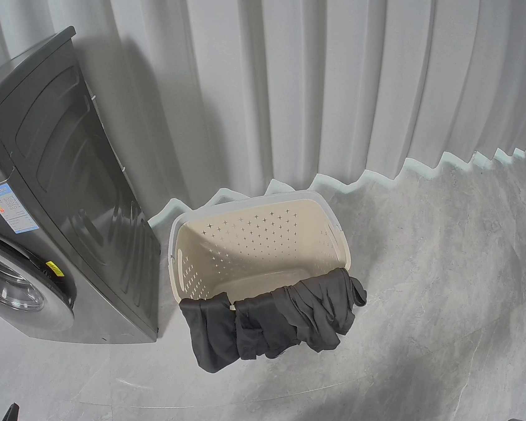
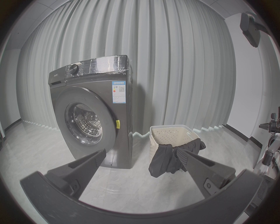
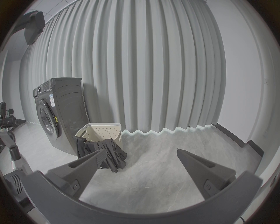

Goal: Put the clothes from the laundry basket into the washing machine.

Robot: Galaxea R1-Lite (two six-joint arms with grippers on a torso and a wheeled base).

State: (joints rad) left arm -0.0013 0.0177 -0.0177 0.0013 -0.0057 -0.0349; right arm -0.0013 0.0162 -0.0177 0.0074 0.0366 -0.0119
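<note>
washing machine [image 1: 67, 199]: cut off at the frame's left edge
laundry basket [image 1: 260, 236] near rim: hidden under dark clothes [image 1: 276, 325]

Soft, even light; the washing machine [image 1: 80, 197] shadows the curtain [image 1: 322, 69], and wrist views bulge at edges.

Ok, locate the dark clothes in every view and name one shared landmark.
Head view: dark clothes draped over the laundry basket's near rim.
Left wrist view: dark clothes hanging off the basket front.
Right wrist view: dark clothes on the basket's rim.
Shared landmark: the washing machine.
</note>
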